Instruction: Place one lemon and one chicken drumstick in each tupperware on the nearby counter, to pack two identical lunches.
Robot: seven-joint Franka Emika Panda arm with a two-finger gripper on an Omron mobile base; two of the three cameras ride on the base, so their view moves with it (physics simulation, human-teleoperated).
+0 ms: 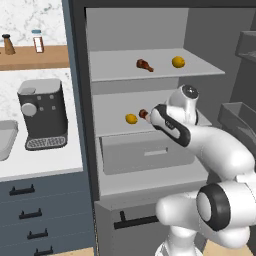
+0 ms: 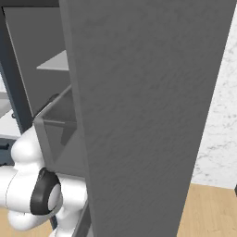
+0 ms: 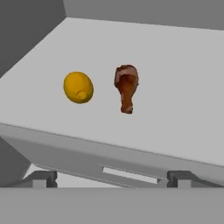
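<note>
Your hand [image 3: 112, 177] sits level with the middle fridge shelf [image 3: 175, 109], fingers apart and holding nothing, aimed so the chicken drumstick [image 3: 126, 88] is dead ahead for an easy grab, with the lemon [image 3: 78, 87] just beside it.

Rendered home kitchen. Evidence: an open grey fridge [image 1: 150, 30] with food kept on its shelves – a lemon [image 1: 178, 62] and a chicken drumstick [image 1: 144, 64] on the upper shelf [image 1: 115, 67]. To the left, a coffee machine [image 1: 42, 114] is set on a white counter [image 1: 60, 160] over dark drawers [image 1: 45, 215]. Marble backsplash [image 1: 25, 15] and a wooden shelf [image 1: 55, 56] with bottles are seen far left.
</note>
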